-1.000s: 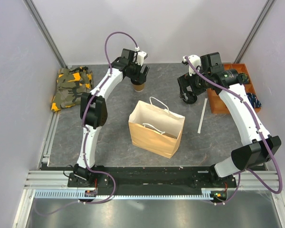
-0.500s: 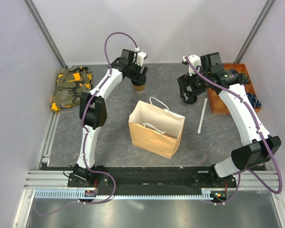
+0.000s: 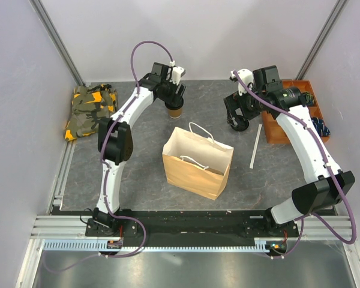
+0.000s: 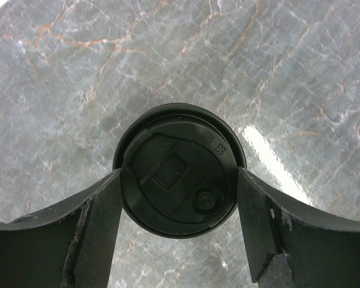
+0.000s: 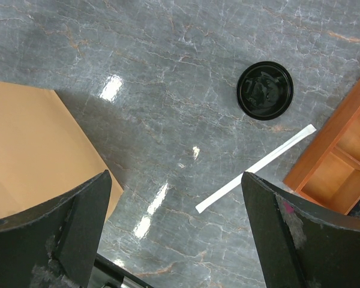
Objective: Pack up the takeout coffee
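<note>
Takeout cup (image 3: 176,110) stands upright on the grey marbled desk (image 3: 138,174), at the back, left of centre, near the far side of the brown paper bag (image 3: 195,165) w/ white handles. It's a small tan kraft cup, tapered. From above you mostly see its black lid (image 4: 179,180): round, raised rim, a square recess in the middle and a small round button nr the edge. L hand (image 3: 175,103) sits over it w/ one of its black fingers (image 4: 99,225) each side, tips right at the lid's rim. Can't tell if it's squeezing or only touching. R hand (image 3: 237,123) hangs spread wide above the desk, nothing btw its fingers. Below it lie a 2nd, loose black lid (image 5: 265,90) and a white wrapped straw (image 5: 257,169), beside an orange tray (image 5: 342,156).
</note>
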`<state>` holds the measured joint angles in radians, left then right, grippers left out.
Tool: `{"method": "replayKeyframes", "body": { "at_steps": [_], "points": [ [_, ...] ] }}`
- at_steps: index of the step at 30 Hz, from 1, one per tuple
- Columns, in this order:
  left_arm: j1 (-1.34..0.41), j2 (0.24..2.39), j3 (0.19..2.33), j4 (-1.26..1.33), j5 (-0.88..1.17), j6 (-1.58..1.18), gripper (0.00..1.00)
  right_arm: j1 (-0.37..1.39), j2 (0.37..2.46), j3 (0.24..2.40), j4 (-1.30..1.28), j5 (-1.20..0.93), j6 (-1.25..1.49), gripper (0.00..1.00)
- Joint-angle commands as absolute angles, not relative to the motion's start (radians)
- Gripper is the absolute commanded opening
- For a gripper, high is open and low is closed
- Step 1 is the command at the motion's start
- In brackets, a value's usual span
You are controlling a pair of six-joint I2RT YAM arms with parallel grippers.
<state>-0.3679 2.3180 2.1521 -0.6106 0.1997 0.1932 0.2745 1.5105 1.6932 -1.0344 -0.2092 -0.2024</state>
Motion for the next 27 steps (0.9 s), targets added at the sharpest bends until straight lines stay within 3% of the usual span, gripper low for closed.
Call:
{"method": "replayKeyframes", "body": {
  "at_steps": [1,13,27],
  "points": [
    [-0.354,2.186,2.102,-0.588,0.201,0.227,0.74,0.272,1.516,1.741,-1.038,-0.218,-0.202,0.98],
    [-0.293,1.985,1.846,-0.572,0.235,0.236,0.69,0.273,1.523,1.746,-1.034,-0.268,-0.215,0.98],
    [-0.219,1.724,1.481,-0.488,0.311,0.258,0.68,0.272,1.496,1.83,-1.118,-0.52,-0.291,0.98]
  ]
}}
